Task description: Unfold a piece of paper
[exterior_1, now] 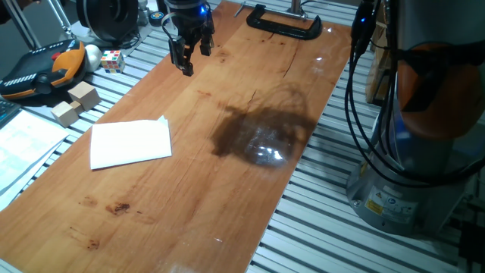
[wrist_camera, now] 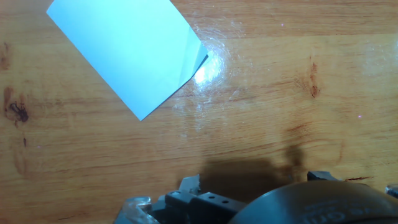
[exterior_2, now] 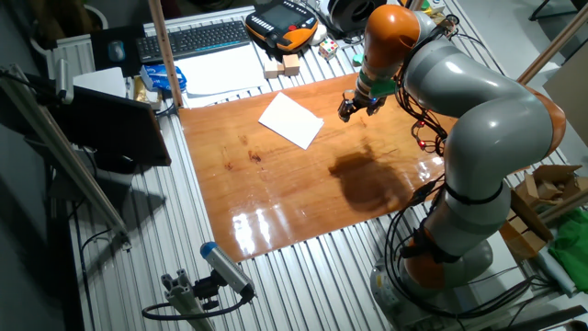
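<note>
Gripper [exterior_1: 189,51] hangs in the air above the far end of the wooden board [exterior_1: 227,189], fingers [exterior_1: 186,62] pointing down, holding nothing. The fingers look spread wide open, with a gap showing between them in one fixed view; the other fixed view shows it too and the hand view shows only the base of the hand.

The piece of paper [exterior_1: 130,143] lies flat on the board, folded, near the board's left long edge and well apart from the gripper. One corner [exterior_1: 163,120] curls up slightly where the top layer lifts. In the other fixed view the paper [exterior_2: 290,119] sits near the board edge closest to the wooden blocks [exterior_2: 282,65]. In the hand view the paper [wrist_camera: 127,53] is at upper left, rotated diagonally, with the lifted flap visible at its right corner.

Off the board, on the slatted table [exterior_1: 326,220]:
- two wooden blocks [exterior_1: 76,102]
- a Rubik's cube [exterior_1: 112,61]
- an orange-and-black teach pendant [exterior_1: 42,68]
- printed sheets [exterior_1: 23,144]
- a keyboard [exterior_2: 193,39]

A black C-clamp [exterior_1: 284,24] grips the board's far edge. The arm's shadow [exterior_1: 261,133] falls mid-board.
</note>
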Controlling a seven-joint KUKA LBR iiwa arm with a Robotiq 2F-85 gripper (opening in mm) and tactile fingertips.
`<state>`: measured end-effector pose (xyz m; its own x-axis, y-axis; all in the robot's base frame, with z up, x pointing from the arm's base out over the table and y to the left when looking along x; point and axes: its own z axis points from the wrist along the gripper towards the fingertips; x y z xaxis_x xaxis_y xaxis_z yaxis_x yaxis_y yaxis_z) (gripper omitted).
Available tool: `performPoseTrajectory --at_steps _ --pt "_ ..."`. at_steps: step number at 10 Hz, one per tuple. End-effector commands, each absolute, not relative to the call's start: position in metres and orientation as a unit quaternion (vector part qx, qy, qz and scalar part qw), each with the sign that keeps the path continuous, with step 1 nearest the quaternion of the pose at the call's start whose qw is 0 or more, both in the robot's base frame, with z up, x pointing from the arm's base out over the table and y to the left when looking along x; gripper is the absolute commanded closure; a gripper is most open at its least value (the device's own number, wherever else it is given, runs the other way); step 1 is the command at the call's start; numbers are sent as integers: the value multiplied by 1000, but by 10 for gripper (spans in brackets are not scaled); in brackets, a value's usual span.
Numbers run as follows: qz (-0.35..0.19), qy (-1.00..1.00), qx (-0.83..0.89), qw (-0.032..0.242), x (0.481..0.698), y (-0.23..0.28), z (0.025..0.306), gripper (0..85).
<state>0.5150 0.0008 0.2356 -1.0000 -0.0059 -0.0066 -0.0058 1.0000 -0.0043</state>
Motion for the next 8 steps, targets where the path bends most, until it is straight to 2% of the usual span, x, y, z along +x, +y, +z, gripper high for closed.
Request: performPoseTrajectory --at_steps 1,8 --pt "-46 999 -4 25 515 1 236 830" --pt "-43 999 -3 22 515 5 231 830"
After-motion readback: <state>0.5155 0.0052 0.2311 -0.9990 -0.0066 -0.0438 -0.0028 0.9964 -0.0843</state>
